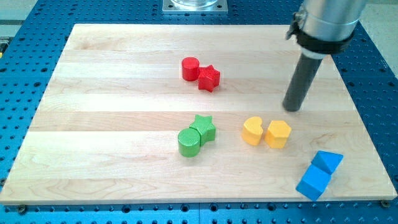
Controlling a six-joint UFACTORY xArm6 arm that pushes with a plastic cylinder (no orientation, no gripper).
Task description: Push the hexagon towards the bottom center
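Note:
The yellow hexagon-like block lies right of the board's centre, a narrow gap away from a yellow heart-shaped block on its left. My tip rests on the board just above and slightly to the right of the yellow hexagon, a small gap apart from it. The rod rises from there to the arm's silver cylinder at the view's top right.
A red cylinder and red star touch at upper centre. A green star and green cylinder touch at centre. Two blue blocks sit at the bottom right near the wooden board's edge.

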